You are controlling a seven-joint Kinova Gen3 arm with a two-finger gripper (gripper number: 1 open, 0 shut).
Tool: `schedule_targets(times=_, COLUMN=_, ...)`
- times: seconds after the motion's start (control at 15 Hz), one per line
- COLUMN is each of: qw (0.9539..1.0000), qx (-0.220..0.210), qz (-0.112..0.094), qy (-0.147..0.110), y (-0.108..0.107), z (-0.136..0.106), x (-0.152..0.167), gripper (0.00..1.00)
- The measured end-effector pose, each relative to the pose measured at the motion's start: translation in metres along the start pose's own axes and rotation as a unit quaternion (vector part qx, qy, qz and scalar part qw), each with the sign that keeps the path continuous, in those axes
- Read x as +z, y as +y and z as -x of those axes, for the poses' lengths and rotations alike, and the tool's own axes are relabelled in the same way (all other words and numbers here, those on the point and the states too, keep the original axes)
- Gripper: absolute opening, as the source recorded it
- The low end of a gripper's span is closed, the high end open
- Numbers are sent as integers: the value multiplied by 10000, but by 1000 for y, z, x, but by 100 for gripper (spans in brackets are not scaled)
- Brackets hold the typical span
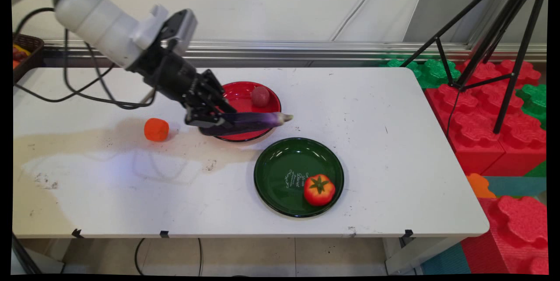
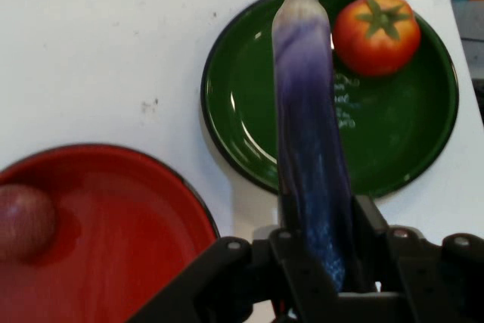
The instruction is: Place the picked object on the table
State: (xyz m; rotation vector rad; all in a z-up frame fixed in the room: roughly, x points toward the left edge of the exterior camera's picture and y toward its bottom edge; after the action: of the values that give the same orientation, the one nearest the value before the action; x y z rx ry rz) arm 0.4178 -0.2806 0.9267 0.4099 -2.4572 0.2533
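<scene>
My gripper [image 1: 210, 119] is shut on a long purple eggplant [image 1: 249, 122], which it holds level above the near rim of a red plate [image 1: 238, 97]. A dark red round fruit [image 1: 260, 96] lies on that plate. In the hand view the eggplant [image 2: 310, 149] sticks out from between the fingers [image 2: 369, 225], its tip over a green plate [image 2: 408, 149] that carries a tomato [image 2: 376, 32]. The green plate [image 1: 280, 176] with the tomato [image 1: 319, 189] sits to the right and nearer the table's front edge.
A small orange fruit [image 1: 156, 129] lies on the white table [image 1: 393, 141], left of the gripper. A dark basket [image 1: 24, 53] stands at the far left edge. A black tripod [image 1: 494, 44] and red and green foam blocks [image 1: 485, 132] stand right of the table.
</scene>
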Motion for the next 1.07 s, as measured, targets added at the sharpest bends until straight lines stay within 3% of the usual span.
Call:
schedule_targets(times=0.47, qw=9996, qx=-101, qz=-23, qy=-262, y=4, z=35, x=-26, gripper=0)
schedule_targets(times=1.07, qw=9966, qx=-295, qz=15, qy=-764, y=7, z=86, x=-23, gripper=0)
